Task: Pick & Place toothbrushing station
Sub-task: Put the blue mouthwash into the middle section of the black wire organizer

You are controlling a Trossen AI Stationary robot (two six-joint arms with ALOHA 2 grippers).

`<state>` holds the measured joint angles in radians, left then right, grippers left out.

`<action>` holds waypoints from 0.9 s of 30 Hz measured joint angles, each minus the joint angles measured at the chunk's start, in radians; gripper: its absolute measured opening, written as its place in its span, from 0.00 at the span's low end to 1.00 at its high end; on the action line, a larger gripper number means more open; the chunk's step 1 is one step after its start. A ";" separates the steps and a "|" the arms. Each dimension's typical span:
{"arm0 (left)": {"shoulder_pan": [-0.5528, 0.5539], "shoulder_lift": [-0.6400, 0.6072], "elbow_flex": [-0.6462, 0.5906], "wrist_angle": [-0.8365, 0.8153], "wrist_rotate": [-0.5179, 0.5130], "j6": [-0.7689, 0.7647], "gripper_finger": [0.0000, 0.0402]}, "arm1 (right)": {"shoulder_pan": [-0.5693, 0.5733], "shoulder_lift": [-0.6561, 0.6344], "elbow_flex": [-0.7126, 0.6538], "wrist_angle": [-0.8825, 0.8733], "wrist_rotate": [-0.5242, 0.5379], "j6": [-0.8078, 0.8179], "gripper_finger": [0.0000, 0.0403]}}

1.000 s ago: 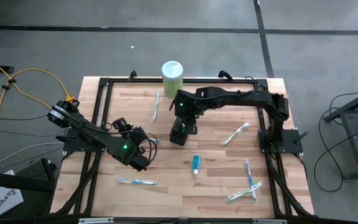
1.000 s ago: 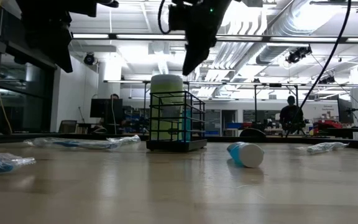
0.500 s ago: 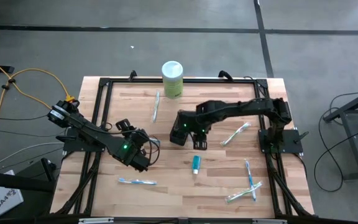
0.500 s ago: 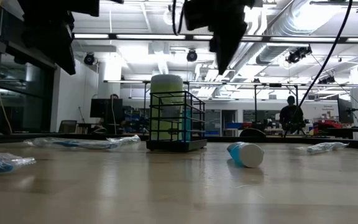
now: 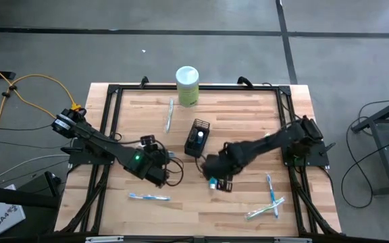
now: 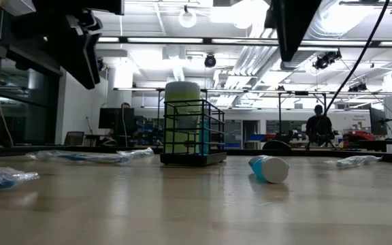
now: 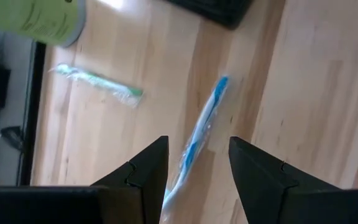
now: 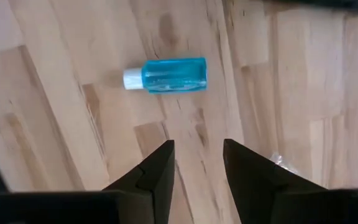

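I've got my right claw open and empty above the small teal white-capped tube lying mid-frame on the wooden tabletop, not yet lined up for a pick, while my left claw, also open, hovers at centre-left over a thin white-and-blue toothbrush.

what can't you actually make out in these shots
- Teal tube: high view, the right gripper covers it.
- Holder contents: high view too small; low view, the green canister behind it muddles them.
- Toothbrush: left wrist view, its near end is cut off between the left gripper fingers.
- Both grippers: low view, cut off by the upper edge.
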<state>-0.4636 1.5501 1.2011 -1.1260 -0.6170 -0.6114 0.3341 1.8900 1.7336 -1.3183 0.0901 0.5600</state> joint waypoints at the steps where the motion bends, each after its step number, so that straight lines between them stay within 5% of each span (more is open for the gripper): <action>1: 0.002 0.000 0.000 0.008 0.001 0.007 0.40 | 0.019 0.000 0.000 0.004 0.022 0.001 0.32; 13: -0.023 0.000 0.000 0.134 0.000 0.075 0.40 | 0.169 0.000 0.000 0.106 0.149 0.046 0.32; 27: -0.070 0.000 0.000 0.408 0.076 0.766 0.40 | 0.292 0.000 0.000 0.150 0.253 0.312 0.32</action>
<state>-0.5339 1.5501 1.2011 -0.7182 -0.5410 0.1544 0.6265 1.8900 1.7336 -1.1683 0.3431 0.8717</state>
